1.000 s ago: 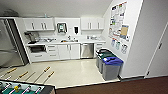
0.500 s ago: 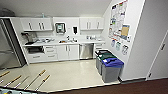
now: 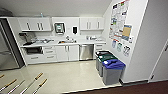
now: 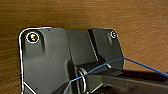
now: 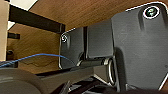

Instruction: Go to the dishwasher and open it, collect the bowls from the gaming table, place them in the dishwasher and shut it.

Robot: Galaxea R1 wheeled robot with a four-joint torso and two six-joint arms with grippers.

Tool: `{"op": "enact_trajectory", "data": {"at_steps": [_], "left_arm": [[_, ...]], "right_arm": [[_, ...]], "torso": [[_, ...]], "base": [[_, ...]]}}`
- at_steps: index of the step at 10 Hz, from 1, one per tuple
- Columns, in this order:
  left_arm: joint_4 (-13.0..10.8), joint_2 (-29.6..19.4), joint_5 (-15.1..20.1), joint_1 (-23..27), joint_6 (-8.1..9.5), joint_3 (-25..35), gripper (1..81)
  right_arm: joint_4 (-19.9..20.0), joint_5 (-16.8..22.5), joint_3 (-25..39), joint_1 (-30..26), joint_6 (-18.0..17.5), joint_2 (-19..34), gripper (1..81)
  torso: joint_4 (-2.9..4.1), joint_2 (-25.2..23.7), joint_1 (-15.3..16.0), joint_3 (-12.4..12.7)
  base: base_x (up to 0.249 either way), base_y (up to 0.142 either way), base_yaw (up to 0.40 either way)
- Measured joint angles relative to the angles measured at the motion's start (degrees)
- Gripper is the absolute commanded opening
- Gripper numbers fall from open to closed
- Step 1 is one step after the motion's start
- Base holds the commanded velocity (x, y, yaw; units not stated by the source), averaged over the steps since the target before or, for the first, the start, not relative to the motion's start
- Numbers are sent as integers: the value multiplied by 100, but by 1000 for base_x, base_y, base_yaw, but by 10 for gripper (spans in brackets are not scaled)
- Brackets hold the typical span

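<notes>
The dishwasher (image 3: 86, 52) is a steel front set under the white counter, between white cabinet doors and a stack of drawers, and its door is shut. It stands at the far side of a pale floor, some way ahead of me. The bowls are out of view, and only the rods of the gaming table show. In both wrist views the arms hang over brown wood-grain flooring.
Three bins stand against the right wall, the nearest with a blue lid (image 3: 113, 64). A steel fridge (image 3: 7, 50) is at the far left. Rods with wooden handles (image 3: 37, 76) jut in at the lower left. A white wall (image 3: 150, 45) closes the right side.
The whole head picture has shifted a little. The kitchenette sits slightly lower and nearer, and the green field at the lower left has slid out, leaving its rods.
</notes>
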State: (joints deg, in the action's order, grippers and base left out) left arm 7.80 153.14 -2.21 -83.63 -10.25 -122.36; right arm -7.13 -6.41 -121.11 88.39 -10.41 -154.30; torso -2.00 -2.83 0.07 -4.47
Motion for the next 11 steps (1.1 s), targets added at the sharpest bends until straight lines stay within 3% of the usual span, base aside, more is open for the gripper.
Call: {"op": "enact_trajectory", "data": {"at_steps": [11], "left_arm": [[0,0,4,-5,2,2,811]], "right_arm": [[0,0,0,2,0,0,811]], "torso": [[0,0,0,0]], "base": [[157,0,0]]}}
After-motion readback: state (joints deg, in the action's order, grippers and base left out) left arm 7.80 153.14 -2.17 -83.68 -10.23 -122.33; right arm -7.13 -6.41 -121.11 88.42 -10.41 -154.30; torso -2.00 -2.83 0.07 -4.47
